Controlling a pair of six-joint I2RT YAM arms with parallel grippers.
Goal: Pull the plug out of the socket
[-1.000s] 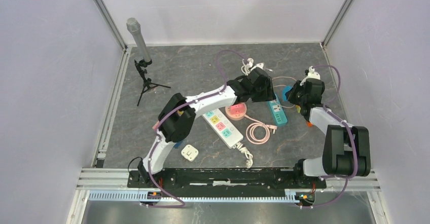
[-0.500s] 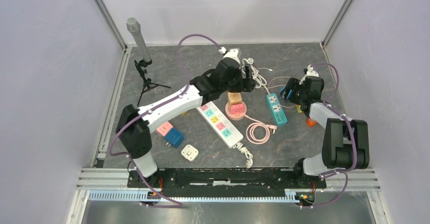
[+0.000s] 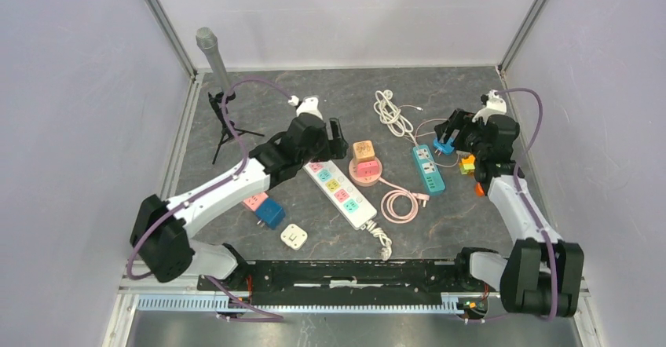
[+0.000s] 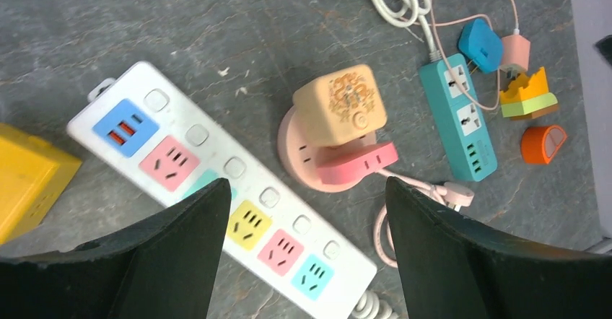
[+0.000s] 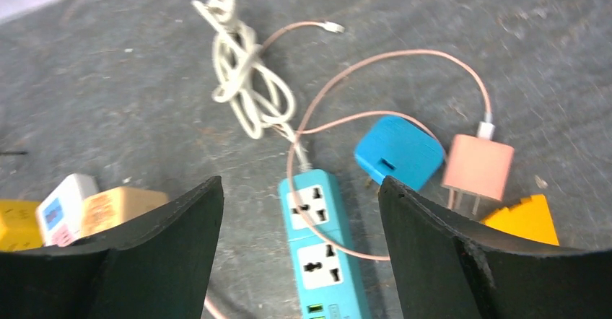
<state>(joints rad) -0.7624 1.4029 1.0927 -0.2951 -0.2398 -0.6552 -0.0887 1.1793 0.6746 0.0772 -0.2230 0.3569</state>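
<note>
The teal socket strip lies on the grey table with both of its outlets bare. The blue plug rests on the table just right of the strip's far end, apart from it, beside a pink charger. My right gripper hangs open above the strip and plug, holding nothing; from above the right gripper hovers over the plug. My left gripper is open and empty over the white multi-colour strip, well left of the teal strip.
A pink round socket carries a beige cube and a pink adapter, its pink cable coiled nearby. A white cable bundle lies at the back. A microphone on a tripod stands far left. Small adapters and a white square one lie near the front.
The right gripper opened, let go of the blue plug and drew back. The left gripper opened and swung left, away from the teal strip, to above the white strip.
</note>
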